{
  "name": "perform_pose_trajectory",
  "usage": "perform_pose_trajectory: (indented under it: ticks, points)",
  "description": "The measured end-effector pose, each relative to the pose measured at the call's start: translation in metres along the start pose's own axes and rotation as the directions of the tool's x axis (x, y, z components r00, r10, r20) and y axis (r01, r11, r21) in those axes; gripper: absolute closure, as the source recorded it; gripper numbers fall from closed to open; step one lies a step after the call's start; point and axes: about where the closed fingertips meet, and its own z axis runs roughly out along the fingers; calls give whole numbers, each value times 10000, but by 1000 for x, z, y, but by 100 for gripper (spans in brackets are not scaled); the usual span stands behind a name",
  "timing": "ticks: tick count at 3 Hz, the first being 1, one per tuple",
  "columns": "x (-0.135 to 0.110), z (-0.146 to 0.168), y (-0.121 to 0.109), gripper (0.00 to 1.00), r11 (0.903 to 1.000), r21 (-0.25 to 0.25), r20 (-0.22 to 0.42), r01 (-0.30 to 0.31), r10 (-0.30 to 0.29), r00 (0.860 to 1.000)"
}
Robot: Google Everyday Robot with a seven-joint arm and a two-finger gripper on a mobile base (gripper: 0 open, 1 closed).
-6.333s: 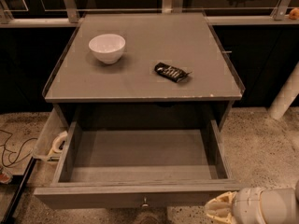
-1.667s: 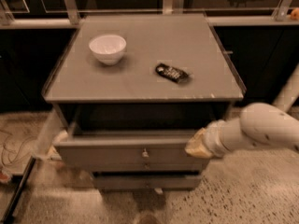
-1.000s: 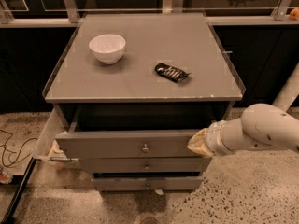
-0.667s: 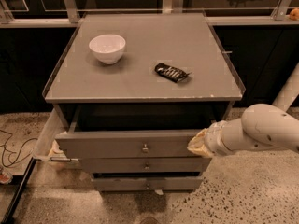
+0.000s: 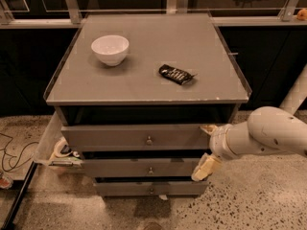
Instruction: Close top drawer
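The gripper (image 5: pixel 206 148) sits at the right end of the top drawer (image 5: pixel 129 136), its two pale fingers apart and holding nothing: the upper fingertip (image 5: pixel 209 128) rests against the right edge of the drawer front, and the lower one (image 5: pixel 202 168) hangs in front of the middle drawer (image 5: pixel 139 168) below. Just to the gripper's left the top drawer looks nearly home, though a dark gap above it suggests it is not fully seated. This looks like the last stretch of the push. The next move calls for a short, straight press inward until the front sits flush, without snagging the middle drawer. The knob (image 5: pixel 149 140) lies further left, untouched. Up and to the left, on the cabinet top (image 5: pixel 211 87), lie a dark snack wrapper (image 5: pixel 176 74) and a white bowl (image 5: pixel 110 49), both clear of the drawer's travel. Far left, a side tray (image 5: pixel 48 140) holds a tape roll (image 5: pixel 61 147).
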Motion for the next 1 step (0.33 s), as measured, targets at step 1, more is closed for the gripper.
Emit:
perform_pose_trajectory:
  ticks: [1]
  points:
    - [0, 0, 0, 0, 10000, 0, 0, 0, 0, 10000]
